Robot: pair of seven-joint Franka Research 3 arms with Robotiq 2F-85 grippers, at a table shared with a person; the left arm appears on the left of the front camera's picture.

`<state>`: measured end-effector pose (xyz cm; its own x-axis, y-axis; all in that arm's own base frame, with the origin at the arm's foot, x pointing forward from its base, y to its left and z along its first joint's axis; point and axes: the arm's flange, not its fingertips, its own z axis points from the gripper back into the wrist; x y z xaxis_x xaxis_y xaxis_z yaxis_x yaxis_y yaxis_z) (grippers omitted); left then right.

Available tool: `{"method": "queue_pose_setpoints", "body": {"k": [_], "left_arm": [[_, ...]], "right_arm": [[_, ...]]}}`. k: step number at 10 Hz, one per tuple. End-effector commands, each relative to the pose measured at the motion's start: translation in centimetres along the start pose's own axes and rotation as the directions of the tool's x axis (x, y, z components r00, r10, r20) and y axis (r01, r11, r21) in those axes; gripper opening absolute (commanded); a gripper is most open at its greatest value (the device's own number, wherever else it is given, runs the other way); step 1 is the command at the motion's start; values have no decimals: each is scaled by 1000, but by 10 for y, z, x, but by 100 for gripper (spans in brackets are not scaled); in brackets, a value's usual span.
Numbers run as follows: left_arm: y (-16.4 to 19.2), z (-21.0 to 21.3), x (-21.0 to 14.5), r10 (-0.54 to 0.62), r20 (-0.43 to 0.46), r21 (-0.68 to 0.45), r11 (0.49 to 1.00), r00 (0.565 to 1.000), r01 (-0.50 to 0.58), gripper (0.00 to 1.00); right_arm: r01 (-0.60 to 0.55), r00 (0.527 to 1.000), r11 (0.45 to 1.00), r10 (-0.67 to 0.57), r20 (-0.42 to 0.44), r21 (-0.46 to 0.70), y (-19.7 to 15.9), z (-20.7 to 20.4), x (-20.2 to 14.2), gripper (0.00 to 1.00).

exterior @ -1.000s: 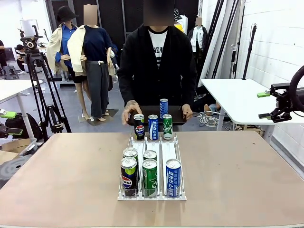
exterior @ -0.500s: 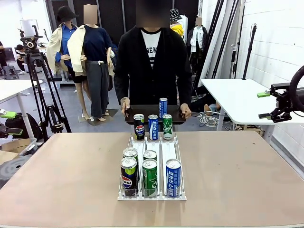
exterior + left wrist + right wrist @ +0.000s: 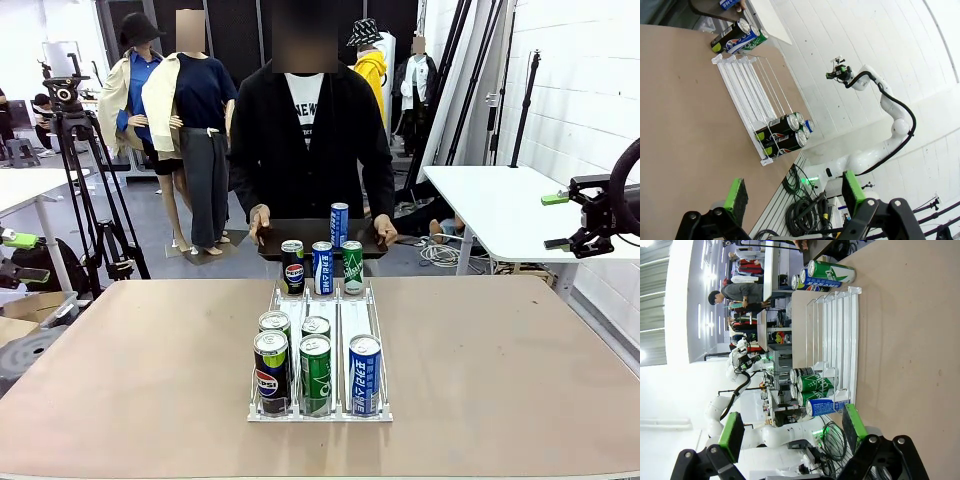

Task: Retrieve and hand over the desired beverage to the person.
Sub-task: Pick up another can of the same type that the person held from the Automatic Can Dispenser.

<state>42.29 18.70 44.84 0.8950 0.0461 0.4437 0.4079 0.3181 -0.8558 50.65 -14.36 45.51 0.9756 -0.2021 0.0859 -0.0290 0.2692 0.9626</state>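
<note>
The person [image 3: 310, 130] stands at the far side of the table, both hands on a dark tray [image 3: 300, 232] with one blue can [image 3: 340, 222] upright on it. A clear rack [image 3: 375, 330] on the table has a black Pepsi can [image 3: 292, 267], a blue can [image 3: 322, 267] and a green can [image 3: 352, 265] just beyond its far end. Several more cans [image 3: 315, 372] stand at its near end. My left gripper [image 3: 18, 257] [image 3: 795, 192] hangs open off the table's left side. My right gripper [image 3: 556, 221] [image 3: 792, 426] is open too, off to the right. Both hold nothing.
The brown table [image 3: 500, 350] lies bare on either side of the rack. A camera tripod [image 3: 75, 150] stands beyond the left corner, a white table [image 3: 490, 200] at the back right. In the left wrist view the right arm [image 3: 890, 110] shows farther off.
The person has shifted slightly left, raising the tray with the blue can a little. Neither arm has moved and both grippers stay open.
</note>
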Motion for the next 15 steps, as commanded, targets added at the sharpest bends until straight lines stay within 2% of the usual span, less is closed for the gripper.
{"method": "queue_pose_setpoints", "body": {"k": [1,4,9,13,15], "left_arm": [[-29,-25,-2,33,-38,29,999,999,-32,100],[-57,-61,6,47,-46,77,996,998,-44,100],[-134,-129,16,0,-183,144,989,983,27,100],[-179,-195,-7,-23,-272,272,957,962,100,100],[-196,-225,-12,-31,-285,344,930,958,132,100]], "right_arm": [[-9,1000,1000,9,4,-11,0,-1,0,100],[-9,1000,1000,9,4,-11,0,-1,0,100],[-9,1000,1000,9,4,-11,0,-1,0,100],[-9,1000,1000,9,4,-11,0,-1,0,100],[-9,1000,1000,9,4,-11,0,-1,0,100]]}}
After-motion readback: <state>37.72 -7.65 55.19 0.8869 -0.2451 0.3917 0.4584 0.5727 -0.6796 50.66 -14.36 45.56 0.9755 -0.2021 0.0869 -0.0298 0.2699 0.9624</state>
